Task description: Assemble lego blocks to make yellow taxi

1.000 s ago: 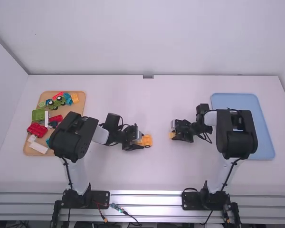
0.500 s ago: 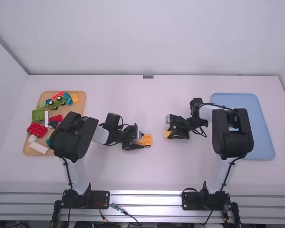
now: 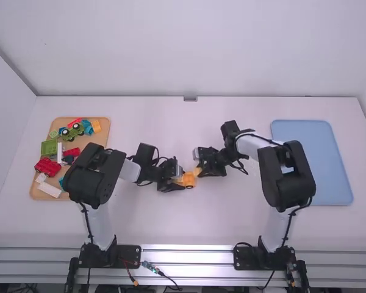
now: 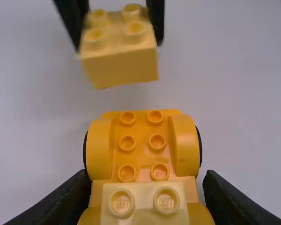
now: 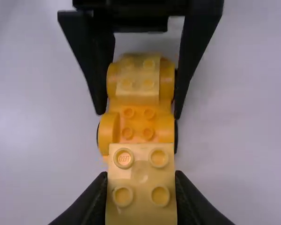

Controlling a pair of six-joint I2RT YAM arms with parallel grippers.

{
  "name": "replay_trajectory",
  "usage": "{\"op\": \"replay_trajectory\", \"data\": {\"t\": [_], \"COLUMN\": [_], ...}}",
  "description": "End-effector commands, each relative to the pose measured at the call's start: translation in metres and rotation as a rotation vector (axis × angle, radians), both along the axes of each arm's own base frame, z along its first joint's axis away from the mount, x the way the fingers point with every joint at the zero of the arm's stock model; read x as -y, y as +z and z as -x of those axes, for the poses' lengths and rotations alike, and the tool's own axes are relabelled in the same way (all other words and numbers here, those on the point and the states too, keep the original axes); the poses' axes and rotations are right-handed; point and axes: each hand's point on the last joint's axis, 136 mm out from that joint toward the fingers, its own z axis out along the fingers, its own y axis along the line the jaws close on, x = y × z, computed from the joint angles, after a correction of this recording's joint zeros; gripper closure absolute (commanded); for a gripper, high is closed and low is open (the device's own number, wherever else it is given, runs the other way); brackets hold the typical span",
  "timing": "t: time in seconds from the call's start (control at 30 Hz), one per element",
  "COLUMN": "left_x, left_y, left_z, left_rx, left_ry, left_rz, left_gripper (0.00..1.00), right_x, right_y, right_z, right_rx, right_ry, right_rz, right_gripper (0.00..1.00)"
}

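Base and brick being held in separate grippers

In the high view, the base is being held at the table by the left gripper. As the left wrist view is showing, its fingers are being kept only as far open as the base's width, one along each side. A pale block is being carried on top of the base, between those fingers.

A pale yellow brick is being gripped by the right gripper, just beside the near end of the base; its fingers are being held narrow, pressed against opposite sides. The brick is being held studs up, apart from the base. Between the fenders, six studs are being left exposed.

Loose parts are being held on the wooden tray, left; a blue tray is being kept at right.
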Motion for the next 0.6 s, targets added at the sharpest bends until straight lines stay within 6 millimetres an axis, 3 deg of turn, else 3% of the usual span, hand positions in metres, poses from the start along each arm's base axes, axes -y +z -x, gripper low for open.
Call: {"op": "replay_trajectory", "data": {"t": [0.0, 0.27, 0.57], "left_x": [0.003, 0.004, 0.003], "left_y": [0.000, -0.002, -0.002], "left_z": [0.002, 0.006, 0.006], "left_rx": [0.004, 0.045, 0.047], "left_ry": [-0.024, -0.030, -0.028], "left_rz": [0.009, 0.023, 0.024], "left_gripper": [0.50, 0.50, 0.53], "right_x": [-0.002, -0.013, -0.023], "right_y": [0.021, 0.009, -0.007], "right_z": [0.001, 0.017, 0.032], "right_rx": [0.035, 0.083, 0.094], "right_ry": [-0.045, -0.077, -0.069], "right_rz": [-0.008, -0.014, -0.011], "right_gripper": [0.92, 0.92, 1.00]}}
